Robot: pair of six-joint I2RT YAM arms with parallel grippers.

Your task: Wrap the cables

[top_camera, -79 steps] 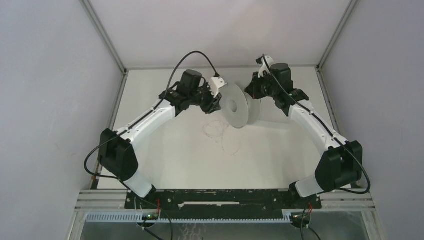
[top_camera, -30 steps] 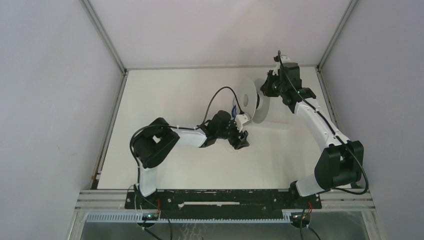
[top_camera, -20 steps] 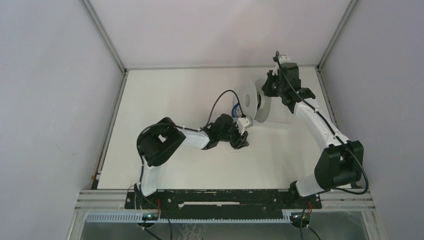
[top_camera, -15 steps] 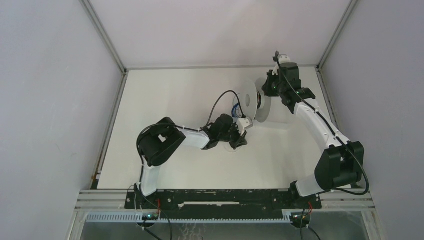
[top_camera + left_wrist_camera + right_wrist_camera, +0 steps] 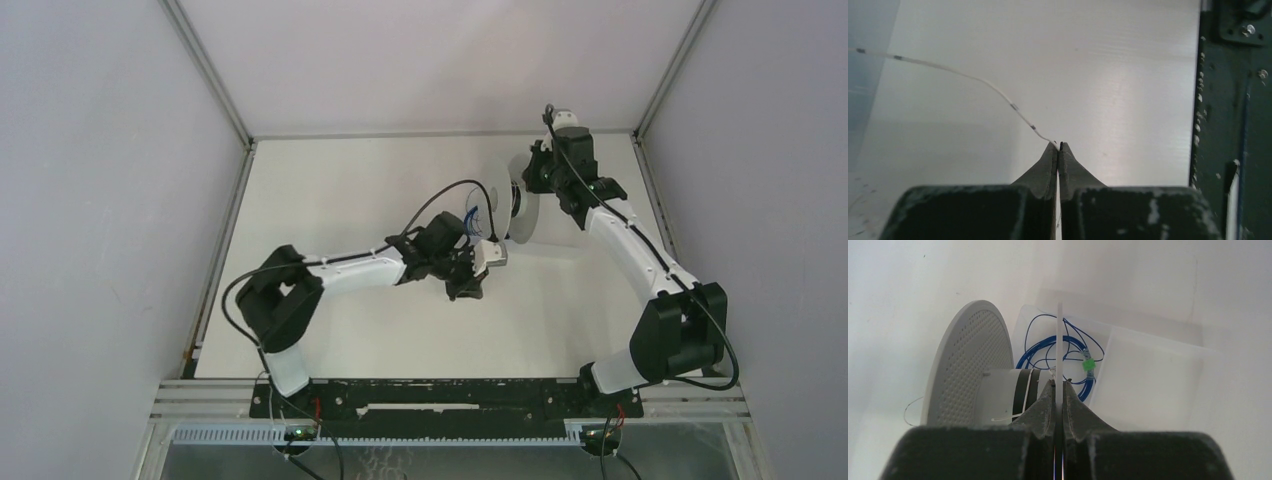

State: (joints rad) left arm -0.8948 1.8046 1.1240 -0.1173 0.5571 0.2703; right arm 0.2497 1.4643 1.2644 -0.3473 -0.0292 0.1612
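The cable [image 5: 973, 79] is a very thin pale strand with small dark marks. In the left wrist view it runs from the upper left down into the tips of my left gripper [image 5: 1058, 145], which is shut on it. In the top view my left gripper [image 5: 466, 290] hangs low over the table middle, just in front of the white spool [image 5: 510, 205]. My right gripper [image 5: 1058, 385] is shut on the spool's thin near flange, seen edge-on. The perforated far flange [image 5: 970, 360] and the hub with a black band [image 5: 1023, 390] lie behind it. A short strand end lies across the hub.
A coil of blue cable [image 5: 1068, 355] with a green tie lies on a translucent white sheet [image 5: 1148, 375] under the spool. White walls close in the table on three sides. A dark screwed rail [image 5: 1233, 100] fills the right edge of the left wrist view.
My left gripper has closed on the thin strand and moved down and away from the spool, its elbow swinging left. The right arm has turned the spool slightly more edge-on.
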